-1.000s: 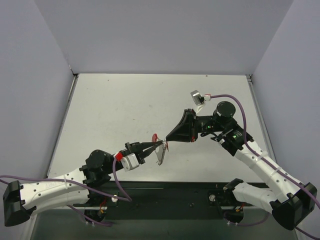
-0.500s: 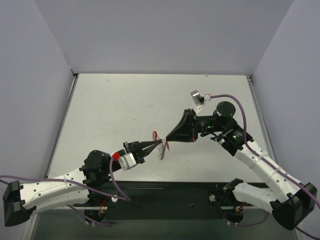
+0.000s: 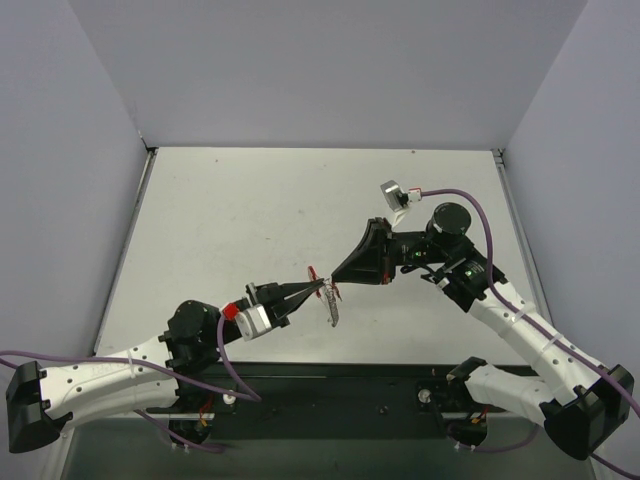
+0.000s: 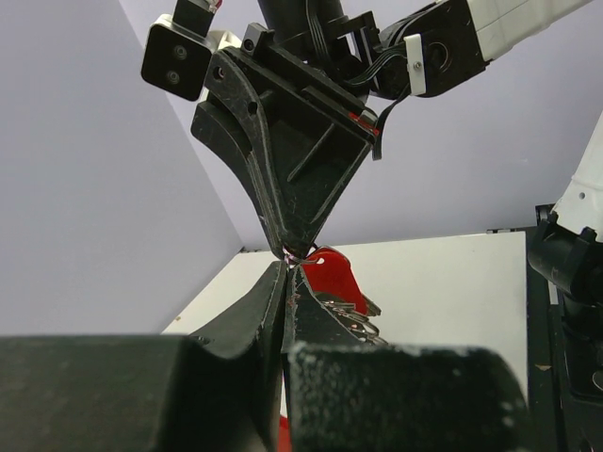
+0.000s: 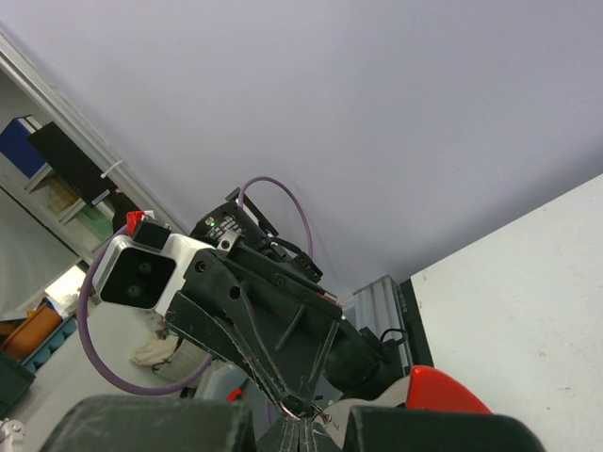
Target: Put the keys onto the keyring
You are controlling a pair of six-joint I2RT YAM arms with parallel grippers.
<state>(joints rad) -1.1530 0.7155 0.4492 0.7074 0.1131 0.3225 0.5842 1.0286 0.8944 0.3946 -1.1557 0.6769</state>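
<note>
Visibly, my left gripper (image 3: 323, 287) pinches the red keyring (image 4: 328, 273), flat silver keys (image 3: 333, 310) dangling. My right gripper (image 3: 335, 279) is closed, tips touching it.

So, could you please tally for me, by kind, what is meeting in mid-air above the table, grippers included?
2 grippers: left gripper and right gripper
1 red keyring
1 bunch of silver keys, too small to count singly
Total: 4

Pale grey table (image 3: 250, 220), walls (image 3: 330, 70) on three sides, black rail (image 3: 330, 384) at near edge
</note>
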